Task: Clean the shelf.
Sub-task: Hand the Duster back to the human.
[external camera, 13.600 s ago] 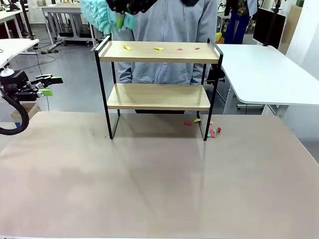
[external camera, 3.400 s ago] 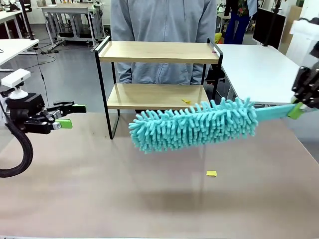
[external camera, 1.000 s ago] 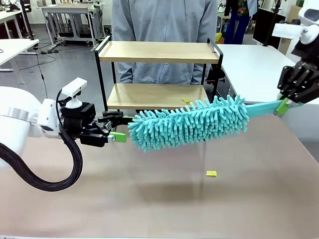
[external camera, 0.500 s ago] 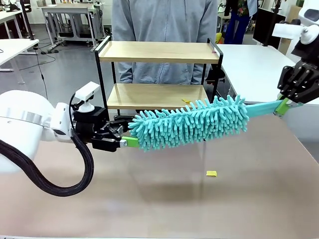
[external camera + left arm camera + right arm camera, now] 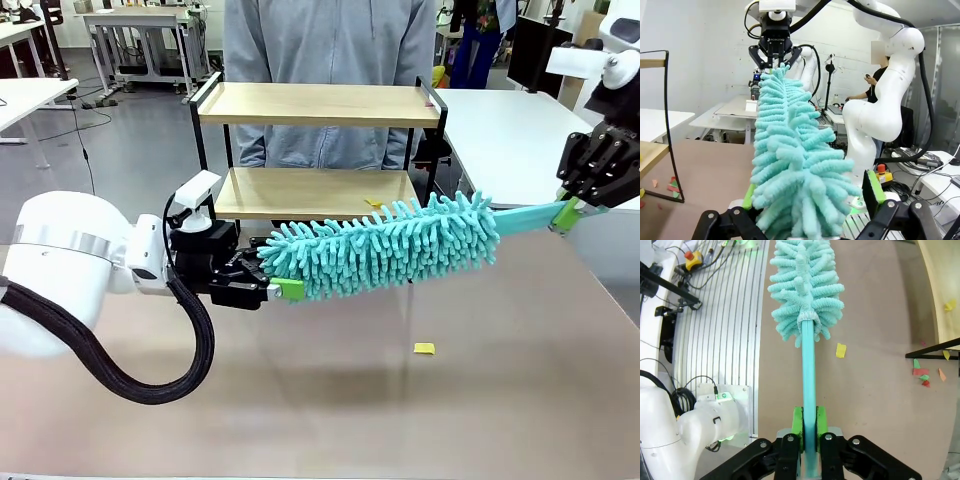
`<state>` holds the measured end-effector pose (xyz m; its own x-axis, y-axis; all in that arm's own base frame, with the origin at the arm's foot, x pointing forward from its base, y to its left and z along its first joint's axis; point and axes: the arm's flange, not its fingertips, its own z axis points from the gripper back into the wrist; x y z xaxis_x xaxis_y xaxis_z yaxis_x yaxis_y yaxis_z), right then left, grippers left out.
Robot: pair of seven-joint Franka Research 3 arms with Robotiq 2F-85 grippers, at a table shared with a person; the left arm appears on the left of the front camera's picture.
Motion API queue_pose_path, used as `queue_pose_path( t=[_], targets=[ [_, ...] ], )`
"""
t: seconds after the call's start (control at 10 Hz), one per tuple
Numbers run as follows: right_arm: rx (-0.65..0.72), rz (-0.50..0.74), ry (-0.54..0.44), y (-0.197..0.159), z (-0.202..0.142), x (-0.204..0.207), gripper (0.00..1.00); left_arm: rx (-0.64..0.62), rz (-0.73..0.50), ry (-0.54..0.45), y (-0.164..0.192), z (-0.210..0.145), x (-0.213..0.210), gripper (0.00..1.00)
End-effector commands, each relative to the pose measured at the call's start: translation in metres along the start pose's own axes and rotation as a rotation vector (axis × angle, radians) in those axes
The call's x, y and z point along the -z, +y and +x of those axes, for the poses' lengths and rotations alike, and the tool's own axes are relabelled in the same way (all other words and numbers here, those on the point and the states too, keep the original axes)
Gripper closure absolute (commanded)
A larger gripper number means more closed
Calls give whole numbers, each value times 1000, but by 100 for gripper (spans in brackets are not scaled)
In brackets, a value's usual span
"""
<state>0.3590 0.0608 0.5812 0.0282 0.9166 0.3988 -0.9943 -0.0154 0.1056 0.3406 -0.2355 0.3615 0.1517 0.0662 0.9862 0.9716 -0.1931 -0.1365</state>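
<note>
Duster (image 5: 385, 248), teal and shaggy, hangs level above the brown table (image 5: 320, 400), its handle clamped between the green pads of the right gripper (image 5: 568, 212) at picture right in the front view; the right wrist view confirms the fingers (image 5: 797, 427) pressed flat on the teal handle (image 5: 808, 390). Order by size: table first, spanning the foreground. Next, the left arm (image 5: 70, 265), reaching in from picture left across the table. Next, the shelf (image 5: 318, 175), standing at the far edge of the table just behind the duster, both wooden boards level, black frame upright, a person in a grey top (image 5: 330, 40) directly behind it. One yellow scrap (image 5: 373, 203) lies on the lower board near its right end. Next, the duster head, fluffy end toward the left arm. The left gripper (image 5: 272, 278) has its jaws spread wide on either side of the duster's free tip; in the left wrist view the green pads (image 5: 873, 186) stand apart with the fluff (image 5: 790, 165) between them, not squeezed. Smallest: a yellow paper scrap (image 5: 425, 349) on the table below the duster, and in the right wrist view a cluster of red and green scraps (image 5: 922, 375) by the shelf foot.
</note>
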Motion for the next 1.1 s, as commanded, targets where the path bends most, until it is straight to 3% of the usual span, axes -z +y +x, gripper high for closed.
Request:
queue_pose_path(
  t=[0.0,0.2,0.3,0.4,0.5,0.7,0.8,1.0],
  targets=[
    [-29,-2,-38,3,-2,2,87,9,6,-19,-26,-6,4,0],
    [-29,-2,-38,3,-2,2,87,-11,7,-55,-24,-8,4,0],
    [-29,-2,-38,3,-2,2,87,5,6,-63,-24,-7,4,56],
    [-29,-2,-38,3,-2,2,87,18,11,-75,-25,-6,4,57],
    [-29,-2,-38,3,-2,2,87,18,10,-83,-25,-6,6,100],
    [-29,-2,-38,3,-2,2,87,13,10,-88,-25,-7,6,100],
    [-29,-2,-38,3,-2,2,87,12,6,-91,-25,-7,6,84],
    [-29,-2,-38,3,-2,2,87,25,5,-101,-27,-5,5,100]
  ],
)
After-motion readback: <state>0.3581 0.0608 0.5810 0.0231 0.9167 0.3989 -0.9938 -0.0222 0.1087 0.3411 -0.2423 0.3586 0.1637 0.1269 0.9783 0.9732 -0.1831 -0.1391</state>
